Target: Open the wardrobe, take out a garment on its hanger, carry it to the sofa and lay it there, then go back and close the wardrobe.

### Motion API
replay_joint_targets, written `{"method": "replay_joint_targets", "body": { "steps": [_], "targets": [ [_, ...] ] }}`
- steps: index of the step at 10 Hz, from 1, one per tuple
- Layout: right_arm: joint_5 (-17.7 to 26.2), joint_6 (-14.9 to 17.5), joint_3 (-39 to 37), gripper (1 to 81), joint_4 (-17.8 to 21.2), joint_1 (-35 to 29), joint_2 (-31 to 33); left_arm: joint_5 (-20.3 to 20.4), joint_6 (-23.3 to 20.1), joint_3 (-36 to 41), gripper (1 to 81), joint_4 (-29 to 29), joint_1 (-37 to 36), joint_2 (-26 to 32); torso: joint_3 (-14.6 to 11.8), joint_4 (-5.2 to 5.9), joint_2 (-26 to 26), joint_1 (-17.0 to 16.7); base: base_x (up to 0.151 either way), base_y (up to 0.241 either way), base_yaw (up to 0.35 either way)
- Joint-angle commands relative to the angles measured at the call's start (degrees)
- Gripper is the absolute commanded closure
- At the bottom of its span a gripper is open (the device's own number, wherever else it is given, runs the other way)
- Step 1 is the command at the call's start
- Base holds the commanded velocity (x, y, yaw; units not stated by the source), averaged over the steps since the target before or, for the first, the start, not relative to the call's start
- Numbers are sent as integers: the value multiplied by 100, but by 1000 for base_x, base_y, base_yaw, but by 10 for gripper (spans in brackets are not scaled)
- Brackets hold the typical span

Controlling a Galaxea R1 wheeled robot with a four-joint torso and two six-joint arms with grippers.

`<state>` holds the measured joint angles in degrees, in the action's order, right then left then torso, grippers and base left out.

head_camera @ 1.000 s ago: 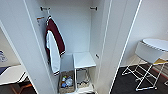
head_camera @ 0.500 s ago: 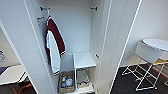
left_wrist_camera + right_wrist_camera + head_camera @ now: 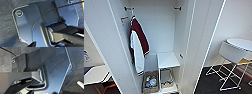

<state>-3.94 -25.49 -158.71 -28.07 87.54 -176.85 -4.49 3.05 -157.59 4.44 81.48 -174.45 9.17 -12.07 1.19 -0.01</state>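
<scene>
The wardrobe stands wide open in the head view, both tall white doors swung out to the sides, so the inside is easy to see. On a short peg up top, at the left wall, hangs the maroon jacket with white trim, and a white piece of fabric hangs down in front of it. That might be the T-shirt, but honestly I can't separate it from the jacket's own white parts, and I can't pick out a hanger either. Lower down there's a white shelf on the right side, with a basket of small stuff on the wardrobe floor beside it. The short peg on the right wall is free, so there's open space next to the clothes. Off to the right, well apart from the wardrobe, sits a round white table on thin white legs over dark carpet. Both wrist views look down on the robot's own plate and dark carpet, so I can't tell how either of the two open claws sits relative to the clothes.
</scene>
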Motion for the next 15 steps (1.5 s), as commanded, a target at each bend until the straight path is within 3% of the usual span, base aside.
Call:
{"method": "replay_joint_targets", "body": {
  "steps": [1,5,10,11,12,14,15],
  "targets": [
    [288,9,25,10,-40,-171,-20,-369,-32,9,10,-13,-190,-12,0,0,0,1,0,0,0],
    [279,0,25,10,-40,-162,-2,-369,-32,9,10,-13,-189,-3,0,0,0,1,0,0,0],
    [279,0,25,10,-40,-153,7,-360,-32,9,10,-22,-189,-3,-2,0,2,1,72,0,0],
    [279,9,25,10,-49,-153,7,-360,-32,9,10,-22,-189,-3,-2,117,2,1,77,0,0],
    [271,9,34,10,-49,-144,7,-360,-32,9,10,-22,-189,-3,-2,479,2,1,77,0,0],
    [279,9,34,10,-49,-162,-2,-360,-32,9,10,-22,-189,-3,-2,725,2,1,77,0,0],
    [271,9,25,10,-49,-162,7,-360,-32,9,10,-22,-189,-3,-2,350,2,1,77,0,0]
  ]
}}
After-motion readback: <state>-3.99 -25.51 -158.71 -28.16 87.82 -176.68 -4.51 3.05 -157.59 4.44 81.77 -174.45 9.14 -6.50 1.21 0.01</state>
